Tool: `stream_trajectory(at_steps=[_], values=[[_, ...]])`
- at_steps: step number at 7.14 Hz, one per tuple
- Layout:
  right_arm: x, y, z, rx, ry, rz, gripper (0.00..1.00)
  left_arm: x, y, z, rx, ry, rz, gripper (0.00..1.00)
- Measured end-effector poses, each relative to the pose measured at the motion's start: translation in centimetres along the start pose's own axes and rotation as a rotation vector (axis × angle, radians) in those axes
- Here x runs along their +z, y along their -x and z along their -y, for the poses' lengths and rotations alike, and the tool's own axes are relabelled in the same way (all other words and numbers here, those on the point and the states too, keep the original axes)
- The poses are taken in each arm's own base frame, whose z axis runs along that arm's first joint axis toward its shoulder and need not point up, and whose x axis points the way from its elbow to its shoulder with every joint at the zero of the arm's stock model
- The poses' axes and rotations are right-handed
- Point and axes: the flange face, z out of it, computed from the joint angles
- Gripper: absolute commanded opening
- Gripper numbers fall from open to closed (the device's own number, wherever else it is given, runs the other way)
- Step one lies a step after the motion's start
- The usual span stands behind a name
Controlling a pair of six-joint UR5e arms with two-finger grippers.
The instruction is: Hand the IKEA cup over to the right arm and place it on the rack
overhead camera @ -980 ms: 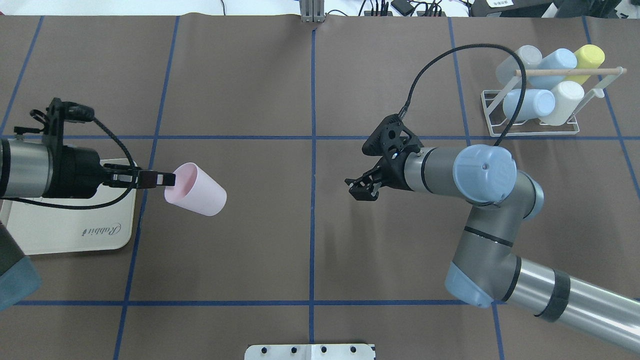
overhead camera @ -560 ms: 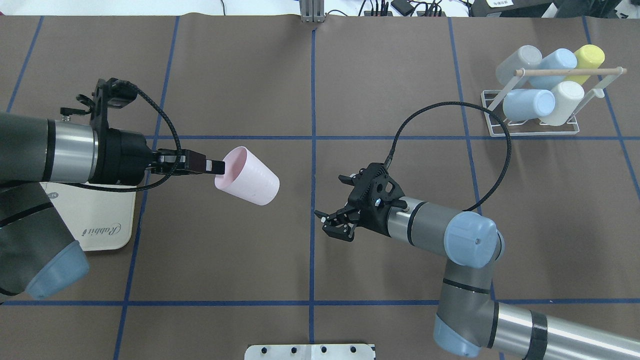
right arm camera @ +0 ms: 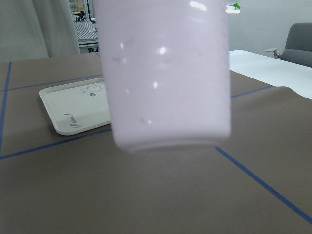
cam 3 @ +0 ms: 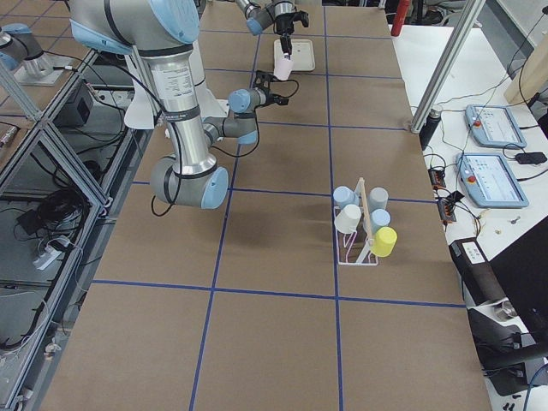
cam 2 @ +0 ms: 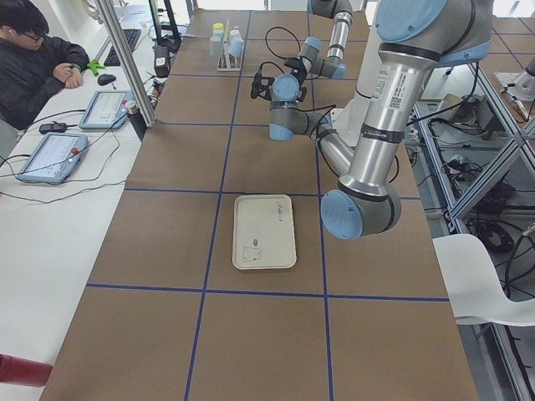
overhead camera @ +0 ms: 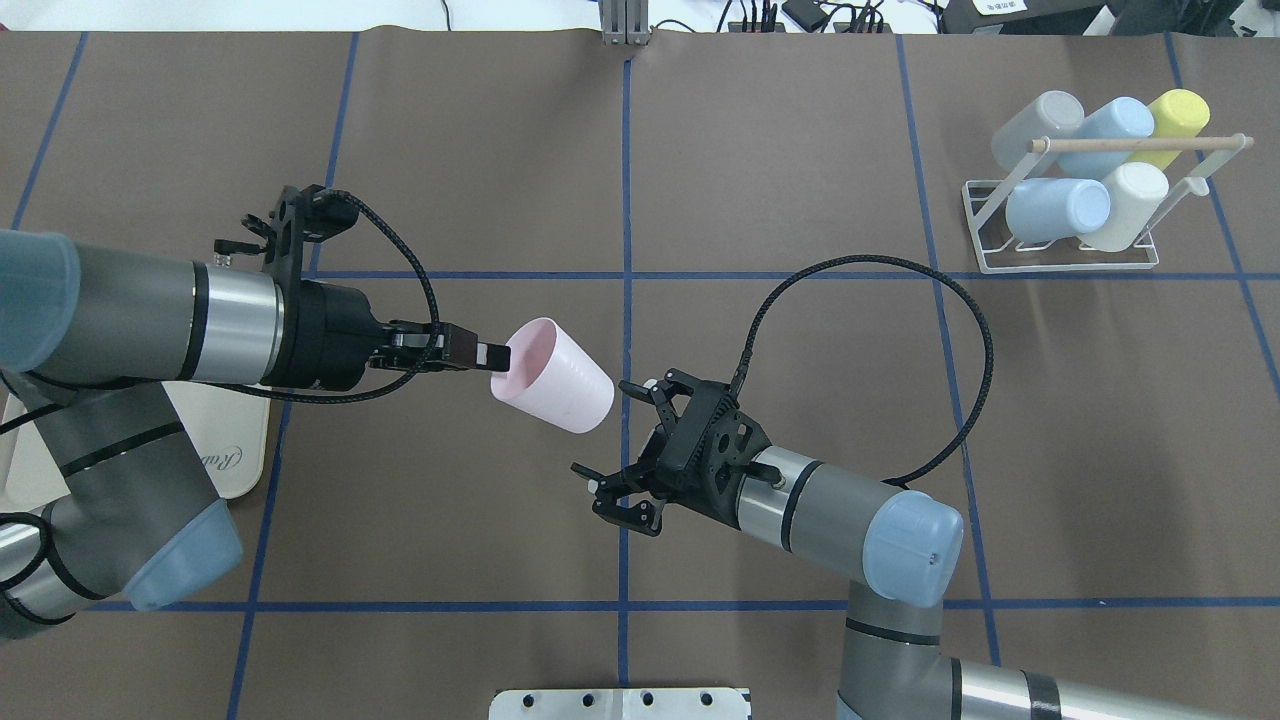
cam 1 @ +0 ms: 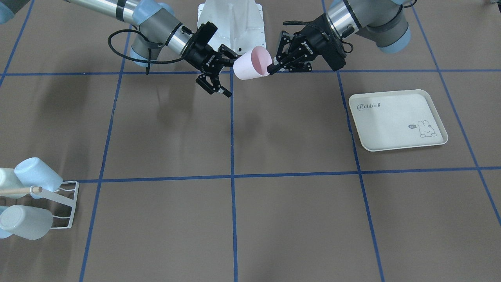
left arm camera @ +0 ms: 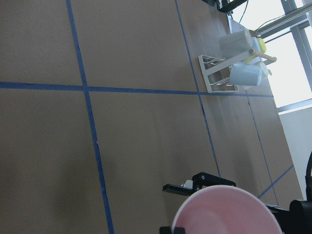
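Note:
The pink IKEA cup (overhead camera: 555,390) hangs tilted above the table's middle, base toward the robot's right. My left gripper (overhead camera: 495,357) is shut on its rim; the front view shows the same grip, left gripper (cam 1: 270,69) on cup (cam 1: 250,62). My right gripper (overhead camera: 612,440) is open just beyond the cup's base, jaws spread and not touching it. In the right wrist view the cup (right arm camera: 165,73) fills the upper middle of the frame, base nearest. The white wire rack (overhead camera: 1060,262) with its wooden dowel stands at the far right and holds several cups.
The cream rabbit-print tray (cam 1: 395,117) lies on the robot's left side, partly under the left arm in the overhead view. The right arm's cable (overhead camera: 900,270) loops over the table. A person sits at a side desk (cam 2: 33,67).
The left arm has carried the cup rightward toward the table's centre. The right arm has swung back and leftward, bringing its open gripper close to the cup's base.

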Motion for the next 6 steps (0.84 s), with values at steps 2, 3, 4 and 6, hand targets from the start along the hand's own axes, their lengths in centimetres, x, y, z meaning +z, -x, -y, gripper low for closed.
stream_trajectory(at_steps=[2,3,4,6], values=[[0.0,0.2,0.5,0.002,-0.013,0.001,0.98,1.2,-0.4,-0.8,-0.001,-0.001,-0.003,0.00],[-0.1,0.3,0.7,0.002,-0.017,0.000,0.98,1.5,-0.2,-1.0,-0.003,0.000,0.000,0.00],[-0.2,0.3,1.0,0.003,-0.022,0.001,0.98,1.8,0.1,-1.0,-0.005,0.001,0.008,0.00],[-0.3,0.5,1.2,0.005,-0.028,0.003,0.98,2.3,0.9,-1.0,-0.011,0.003,0.022,0.00]])
